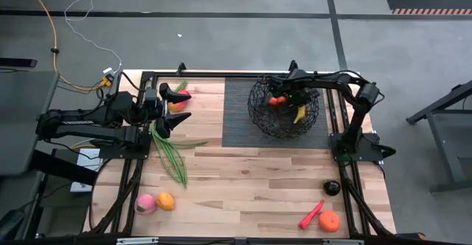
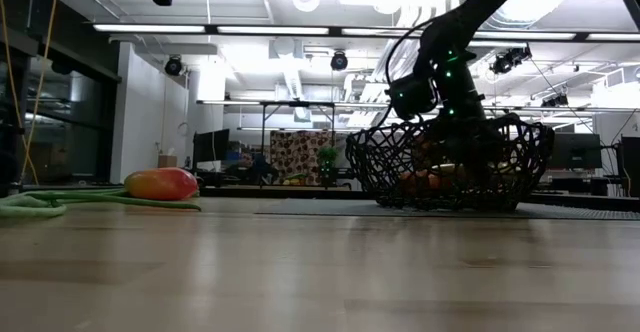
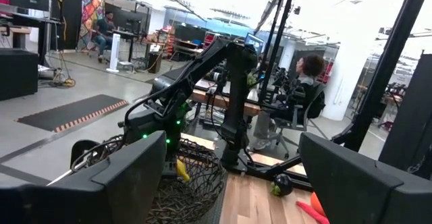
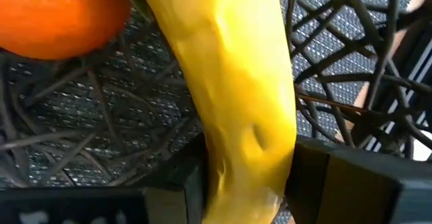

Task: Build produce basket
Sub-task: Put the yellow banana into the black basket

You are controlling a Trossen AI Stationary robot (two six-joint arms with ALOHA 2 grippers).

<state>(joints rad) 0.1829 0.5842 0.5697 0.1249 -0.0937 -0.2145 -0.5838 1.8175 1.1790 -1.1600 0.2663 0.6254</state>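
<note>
The black wire basket [image 1: 259, 116] stands on the dark ribbed mat at the far right. My right gripper [image 1: 297, 105] reaches down into it, shut on a yellow banana [image 4: 229, 89]. An orange [image 4: 61, 15] lies in the basket beside the banana. At the far left my left gripper [image 1: 177, 106] is open and held level above a red-green mango [image 1: 181, 96]. Long green stalks [image 1: 171, 150] lie flat on the wood just nearer. In the low view the mango [image 2: 162, 183] rests on the table left of the basket [image 2: 510, 157]. My right gripper pinches the banana near one end [image 4: 246, 173] between its two fingers [image 4: 182, 183], which lie across it. The fingers come from above, slanting steeply down into the basket. The banana's other end points down toward the basket's wire floor, next to the orange.
A pink peach [image 1: 146, 204] and an orange [image 1: 165, 201] lie near the front left edge. A dark plum [image 1: 332, 188], a red chili [image 1: 311, 215] and another orange [image 1: 329, 221] lie at the front right. Bare wood lies between them. The mat [image 1: 236, 119] reaches left of the basket.
</note>
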